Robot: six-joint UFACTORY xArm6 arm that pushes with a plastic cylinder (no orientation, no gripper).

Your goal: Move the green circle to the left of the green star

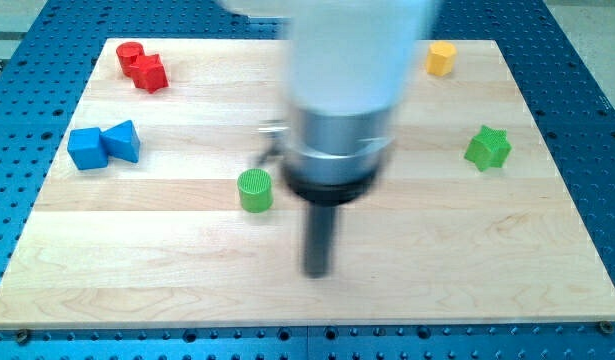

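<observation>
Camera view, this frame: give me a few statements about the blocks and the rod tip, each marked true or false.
1. The green circle lies toward the view's left of the green star. True.
2. My tip touches the green circle. False: it is apart, toward the view's lower right of it.
3. The two red blocks sit at the view's top left. True.
4. The yellow block sits beside the blue blocks. False: it is at the view's top right, far from them.
</observation>
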